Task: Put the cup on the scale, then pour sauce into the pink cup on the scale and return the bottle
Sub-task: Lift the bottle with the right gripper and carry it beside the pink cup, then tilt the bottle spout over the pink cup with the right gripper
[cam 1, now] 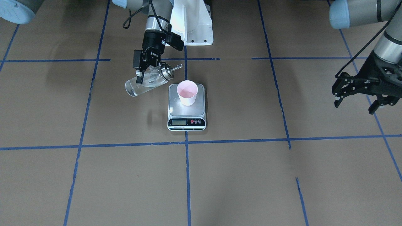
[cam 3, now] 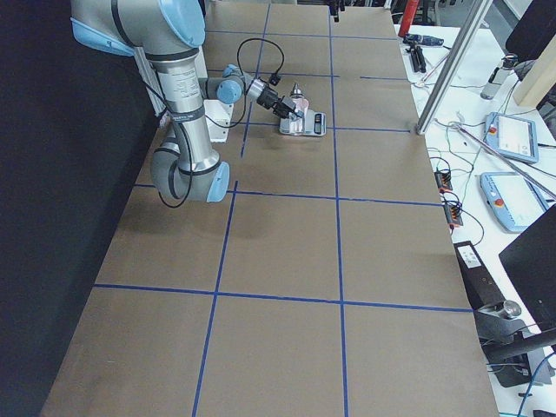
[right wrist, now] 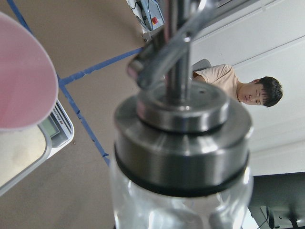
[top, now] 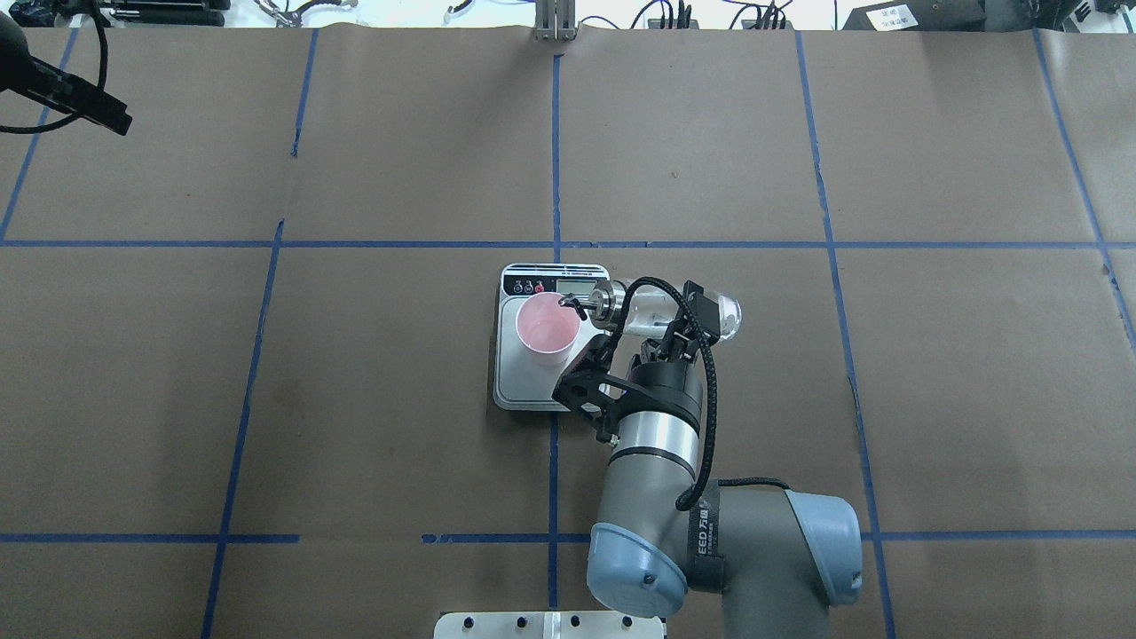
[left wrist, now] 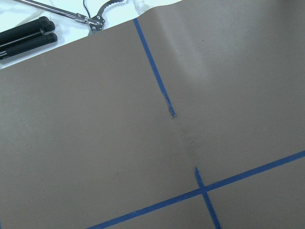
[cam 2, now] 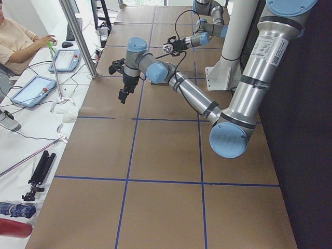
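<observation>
I've got the right hand (cam 1: 147,75) clamped on the bottle (cam 1: 133,88), which is tipped nearly flat with its spout (top: 571,303) pointing toward the cup (cam 1: 187,93). The cup stands on the scale (cam 1: 176,106). My left hand (cam 1: 356,105) hangs with fingers apart, well off to the side over the worktop (cam 1: 251,175).

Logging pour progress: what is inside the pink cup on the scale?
Inside the cup only pink shows; clear sauce cannot be made out. From overhead, the bottle spout hides part of its rim.
</observation>
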Controlling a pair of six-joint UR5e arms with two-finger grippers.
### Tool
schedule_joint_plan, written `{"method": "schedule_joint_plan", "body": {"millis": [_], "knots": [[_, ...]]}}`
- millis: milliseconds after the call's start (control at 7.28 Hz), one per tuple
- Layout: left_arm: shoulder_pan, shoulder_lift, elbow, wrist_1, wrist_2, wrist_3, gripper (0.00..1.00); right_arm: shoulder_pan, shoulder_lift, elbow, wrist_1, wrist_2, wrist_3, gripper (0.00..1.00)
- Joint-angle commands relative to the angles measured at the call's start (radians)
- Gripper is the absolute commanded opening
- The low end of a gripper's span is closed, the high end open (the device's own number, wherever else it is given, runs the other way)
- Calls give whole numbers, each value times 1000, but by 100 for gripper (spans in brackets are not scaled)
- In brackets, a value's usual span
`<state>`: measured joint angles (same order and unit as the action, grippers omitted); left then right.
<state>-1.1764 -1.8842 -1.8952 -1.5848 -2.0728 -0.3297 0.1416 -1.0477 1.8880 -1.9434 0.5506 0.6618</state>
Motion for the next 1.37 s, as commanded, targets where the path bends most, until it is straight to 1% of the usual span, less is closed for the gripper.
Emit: {"method": "schedule_joint_plan", "body": {"millis": [0,137,412,549,687,824,961,1099,1236], "knots": [[-16,29,16,-16,-6,44,95,4,1,-36,-5,-49,-82,0],[-16,36,18,-21,-6,46,95,6,1,-47,-3,-70,-117,0],[-16,36,22,-21,-6,47,95,7,1,-55,-3,-80,-154,0],[-14,36,22,-23,-6,47,95,9,3,-62,-3,-101,-224,0],[-14,36,22,-23,-4,49,96,12,17,-85,-3,-103,-234,0],[-14,36,22,-24,-4,47,96,16,53,-137,-3,-104,-234,0],[-14,36,22,-24,-4,49,96,21,69,-162,-5,-112,-235,0],[-14,36,22,-24,-4,49,96,26,64,-164,-5,-142,-273,0],[-14,34,22,-24,-4,49,96,29,60,-161,-5,-149,-289,0]]}}
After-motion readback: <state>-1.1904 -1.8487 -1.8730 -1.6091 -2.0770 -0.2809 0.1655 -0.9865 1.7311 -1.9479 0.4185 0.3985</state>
